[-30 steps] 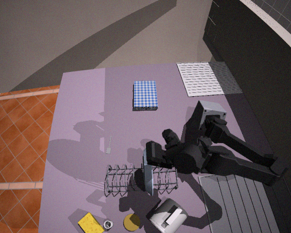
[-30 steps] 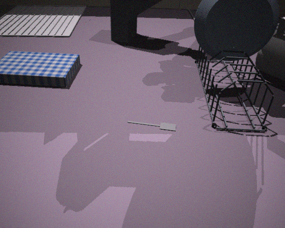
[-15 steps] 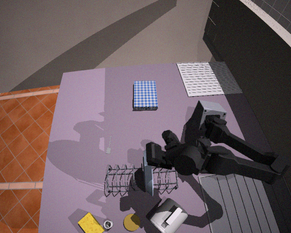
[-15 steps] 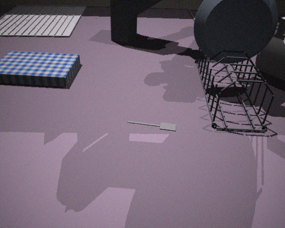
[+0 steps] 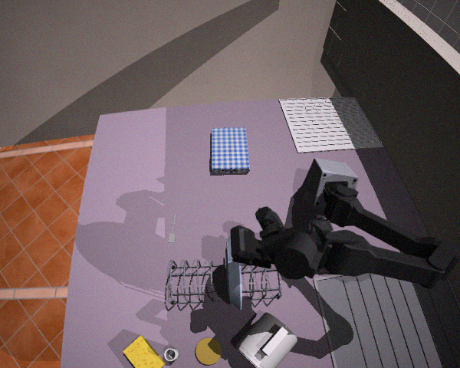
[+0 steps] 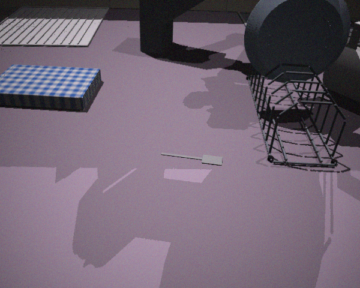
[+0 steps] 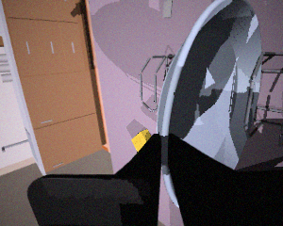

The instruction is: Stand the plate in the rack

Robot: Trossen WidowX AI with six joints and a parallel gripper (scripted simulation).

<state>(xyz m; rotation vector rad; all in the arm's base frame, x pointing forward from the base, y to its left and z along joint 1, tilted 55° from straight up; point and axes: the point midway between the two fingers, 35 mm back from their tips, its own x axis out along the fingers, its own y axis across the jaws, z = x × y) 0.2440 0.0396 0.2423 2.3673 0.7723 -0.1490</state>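
Lilac bench (image 5: pixel 135 158) (image 6: pixel 127 130) (image 7: pixel 118 85) | pincer (image 5: pixel 234 259) (image 7: pixel 162 139) pinching upright plate (image 5: pixel 234 277) (image 6: pixel 297 37) (image 7: pixel 174 89) over rack (image 5: pixel 170 283) (image 6: pixel 304 163) (image 7: pixel 141 87) | lifting done; seating, release left

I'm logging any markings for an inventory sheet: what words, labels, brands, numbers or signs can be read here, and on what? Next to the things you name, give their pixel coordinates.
None can be read: no word, label, brand, number or sign.
The plate (image 5: pixel 234 277) (image 6: pixel 297 37) (image 7: pixel 217 94), sponge (image 5: pixel 142 352) (image 7: pixel 141 140) and cloth (image 5: pixel 229 148) (image 6: pixel 47 78) show no lettering.
The dark specks on the arm's grey base (image 5: pixel 339 171) look like screws or holes, not text.
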